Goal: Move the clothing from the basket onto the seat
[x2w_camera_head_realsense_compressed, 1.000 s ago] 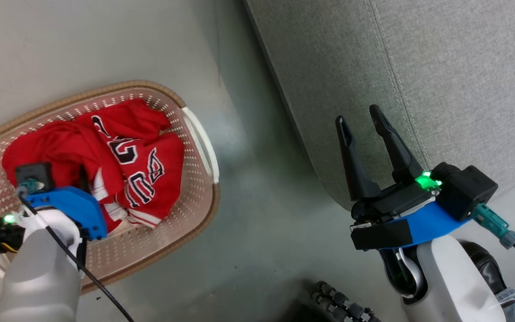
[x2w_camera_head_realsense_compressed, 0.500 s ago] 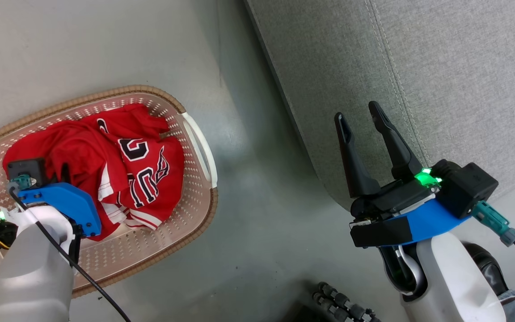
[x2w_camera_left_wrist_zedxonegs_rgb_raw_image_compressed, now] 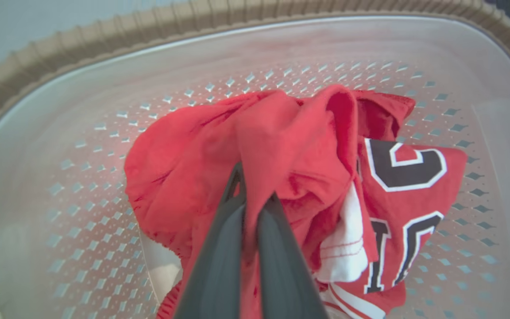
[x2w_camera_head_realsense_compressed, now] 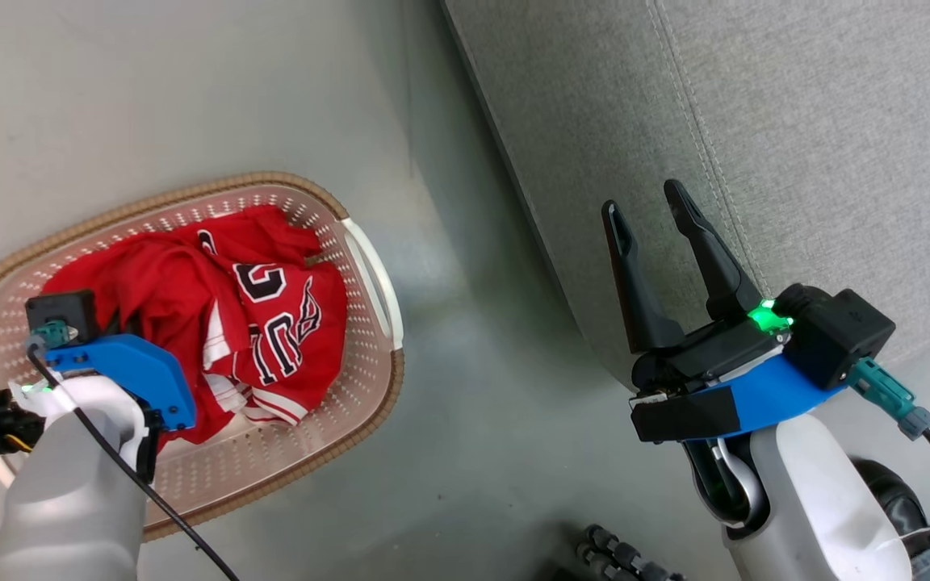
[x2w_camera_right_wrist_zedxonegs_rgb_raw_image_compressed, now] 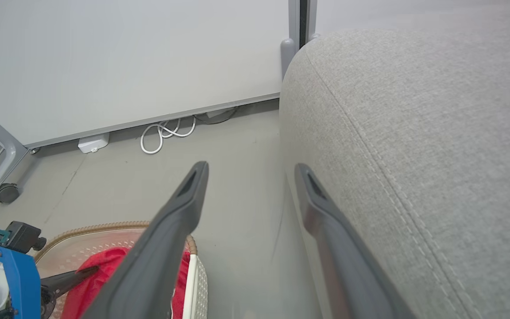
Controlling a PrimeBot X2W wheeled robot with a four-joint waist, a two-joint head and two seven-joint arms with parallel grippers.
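Observation:
The cream perforated basket (x2w_camera_head_realsense_compressed: 190,190) stands on the floor at the left and holds the clothing. A plain red shirt (x2w_camera_head_realsense_compressed: 142,282) lies bunched beside a red jersey (x2w_camera_head_realsense_compressed: 287,323) with black-and-white lettering. In the left wrist view my left gripper (x2w_camera_left_wrist_zedxonegs_rgb_raw_image_compressed: 254,187) reaches down inside the basket (x2w_camera_left_wrist_zedxonegs_rgb_raw_image_compressed: 104,33), shut on a raised fold of the red shirt (x2w_camera_left_wrist_zedxonegs_rgb_raw_image_compressed: 184,150), with the jersey (x2w_camera_left_wrist_zedxonegs_rgb_raw_image_compressed: 410,177) to its right. My right gripper (x2w_camera_head_realsense_compressed: 649,206) hangs open and empty at the edge of the grey seat (x2w_camera_head_realsense_compressed: 796,121). In the right wrist view its fingers (x2w_camera_right_wrist_zedxonegs_rgb_raw_image_compressed: 193,186) point along the seat's (x2w_camera_right_wrist_zedxonegs_rgb_raw_image_compressed: 436,133) side.
Grey floor lies between basket and seat. A white cable (x2w_camera_right_wrist_zedxonegs_rgb_raw_image_compressed: 166,133) coils along the far wall, and a wheeled frame leg (x2w_camera_right_wrist_zedxonegs_rgb_raw_image_compressed: 5,192) stands at the left. Dark parts of my base (x2w_camera_head_realsense_compressed: 618,557) show at the bottom.
My left gripper has closed on a fold of the red shirt and the cloth has bunched up. The head camera shifted a little. The right gripper has stayed open in place.

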